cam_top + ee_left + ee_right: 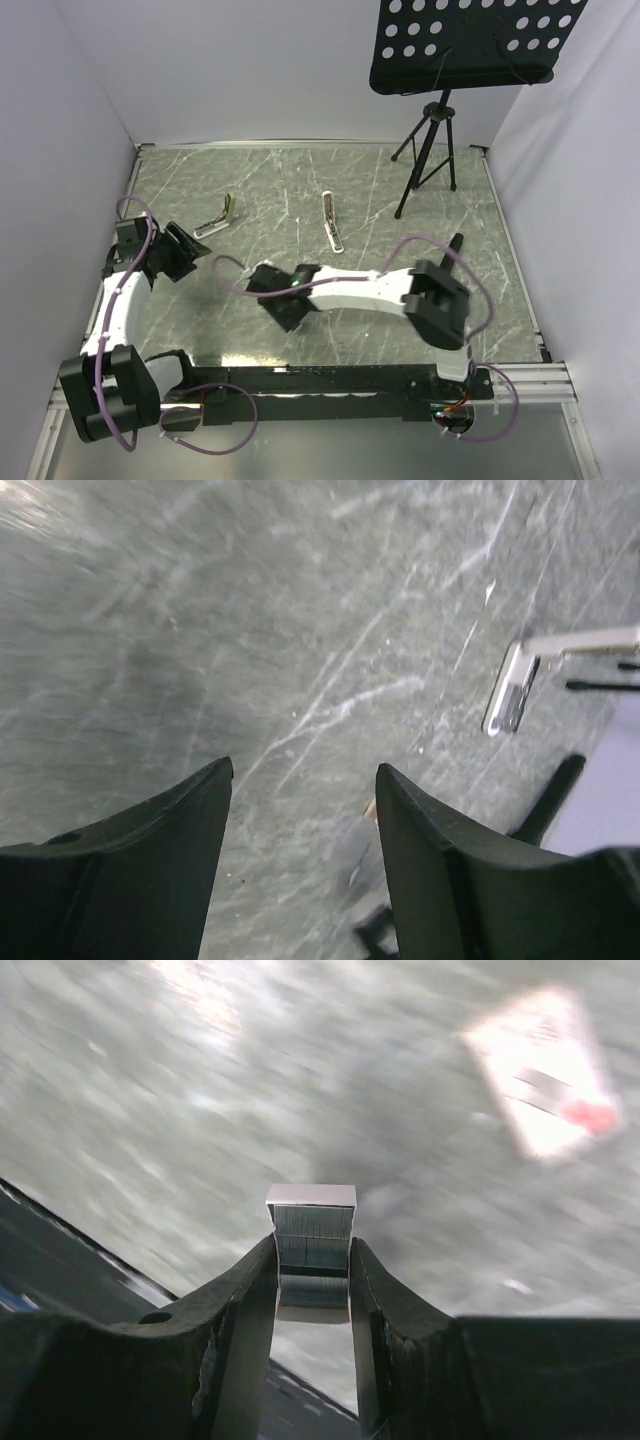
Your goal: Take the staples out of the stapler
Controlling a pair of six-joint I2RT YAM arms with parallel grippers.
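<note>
The stapler lies opened in a V on the grey marbled table, far left of centre. A slim cream-white bar lies apart from it near the middle. My left gripper is open and empty, just near-left of the stapler; its fingers stand wide apart over bare table. A cream and silver stapler part shows at the right of the left wrist view. My right gripper is shut on a short ribbed strip of staples, held between both pads above the table near the front.
A black tripod carrying a perforated black tray stands at the back right; its legs show in the left wrist view. White walls close in the table. A blurred white patch with a red mark shows beyond the right gripper.
</note>
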